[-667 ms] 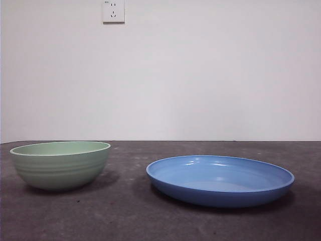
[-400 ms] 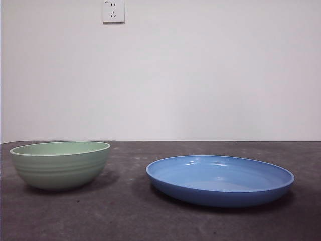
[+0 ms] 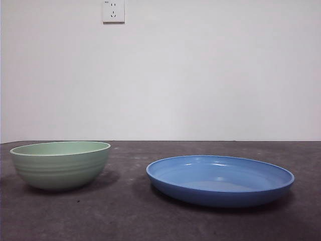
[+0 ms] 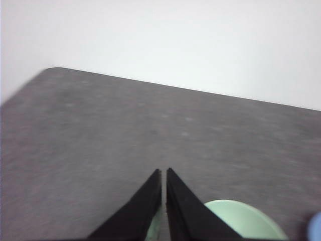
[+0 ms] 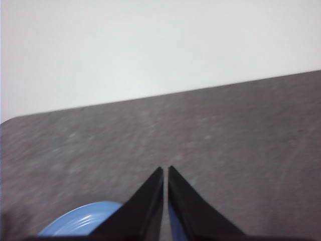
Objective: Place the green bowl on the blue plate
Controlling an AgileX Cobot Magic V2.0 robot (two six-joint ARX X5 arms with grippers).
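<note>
On the dark grey desk point(image 3: 150, 221) in your front view, you have the green bowl point(image 3: 60, 164) standing upright at the left and the blue plate point(image 3: 219, 179) lying flat at the right, the two well apart with bare desk between them. Your bowl rests on the desk, not on the plate, and nothing touches either one. Behind them you see a plain white wall with a white socket point(image 3: 113, 11) high up, above the bowl's side of the scene.

Neither arm shows in your front view. Your left end effector point(image 4: 163, 170) appears only in the left wrist view: its two black jaws are drawn together to a thin slit and grip nothing. It hangs clear of the desk, with the pale green rim of the bowl point(image 4: 246, 221) showing just past one jaw, and a sliver of blue at the picture's edge beyond it.

Your right end effector point(image 5: 165, 168) appears in the right wrist view in the same state, jaws nearly closed on a narrow gap and empty. You can see part of the plate point(image 5: 80, 223) beneath and beside its jaws, without contact
</note>
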